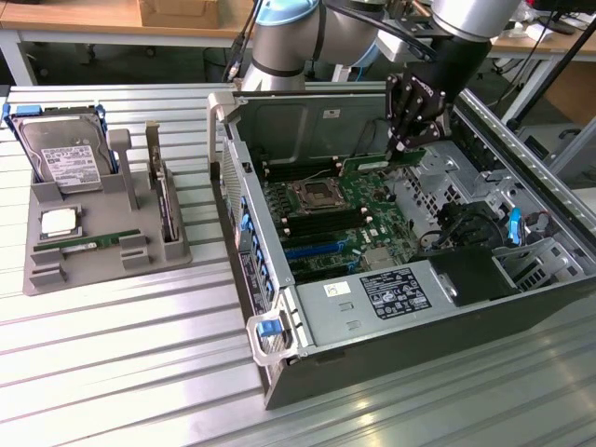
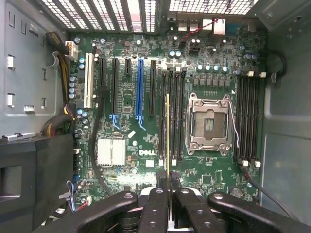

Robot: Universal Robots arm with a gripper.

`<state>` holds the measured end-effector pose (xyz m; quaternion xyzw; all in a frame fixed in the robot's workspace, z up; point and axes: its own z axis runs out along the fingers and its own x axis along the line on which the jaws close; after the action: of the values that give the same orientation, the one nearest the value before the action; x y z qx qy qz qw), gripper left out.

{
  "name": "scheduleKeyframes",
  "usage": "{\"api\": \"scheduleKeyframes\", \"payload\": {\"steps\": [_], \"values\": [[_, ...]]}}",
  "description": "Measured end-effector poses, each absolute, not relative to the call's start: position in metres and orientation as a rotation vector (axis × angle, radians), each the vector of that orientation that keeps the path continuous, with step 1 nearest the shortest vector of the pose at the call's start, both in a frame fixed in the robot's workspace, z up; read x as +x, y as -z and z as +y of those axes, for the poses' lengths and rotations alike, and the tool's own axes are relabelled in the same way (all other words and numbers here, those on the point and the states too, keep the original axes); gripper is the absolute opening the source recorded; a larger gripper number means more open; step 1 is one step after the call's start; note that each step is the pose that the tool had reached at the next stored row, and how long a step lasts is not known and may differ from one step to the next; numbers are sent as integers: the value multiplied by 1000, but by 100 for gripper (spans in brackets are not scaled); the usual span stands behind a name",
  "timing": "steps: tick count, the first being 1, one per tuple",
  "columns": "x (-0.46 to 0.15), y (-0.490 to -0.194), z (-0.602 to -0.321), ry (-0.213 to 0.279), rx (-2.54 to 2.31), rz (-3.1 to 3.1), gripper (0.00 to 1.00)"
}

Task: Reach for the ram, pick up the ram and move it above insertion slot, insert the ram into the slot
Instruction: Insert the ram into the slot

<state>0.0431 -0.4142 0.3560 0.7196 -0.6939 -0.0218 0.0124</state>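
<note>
Starting at the exterior view's left: a grey tray [image 1: 37,272] on the slatted table [image 1: 121,345], carrying the hard drive [image 1: 63,154] at its upper end, the processor chip [image 1: 58,222] just below, and a spare memory stick [image 1: 88,245] lying flat along its lower edge, all well apart from the arm.

Moving to the middle of that frame: the open computer case [image 1: 279,372], with the motherboard [image 1: 326,223] exposed inside.

Reaching the upper right of the frame: the gripper [image 1: 407,144], hanging over the far part of the board and clenched on the ram [image 1: 368,167]. Holds the green stick jutting toward the exterior view's left, apparently lifted clear of the parts beneath.

Turning to the wrist view: the gripper [image 2: 168,196] again, pinching the ram [image 2: 168,128] between its inner fingers [image 2: 156,208]. Shows the stick edge-on as a thin pale line, parallel to the bank of black sockets beside the square processor socket [image 2: 209,124]. Places it over the slot [image 2: 170,82] or just beside; cannot tell which neighbouring black socket lies directly under, nor whether the lower edge touches.

Judging progress: reach and pick-up look done, carry above the slot about done, alignment close. Leaves the insertion itself, not yet visibly made.
</note>
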Motion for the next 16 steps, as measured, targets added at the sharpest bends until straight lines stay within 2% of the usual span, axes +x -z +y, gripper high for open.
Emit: {"api": "scheduleKeyframes", "payload": {"steps": [16], "values": [[39, -349, -414, 68, 2243, -2163, 12]]}}
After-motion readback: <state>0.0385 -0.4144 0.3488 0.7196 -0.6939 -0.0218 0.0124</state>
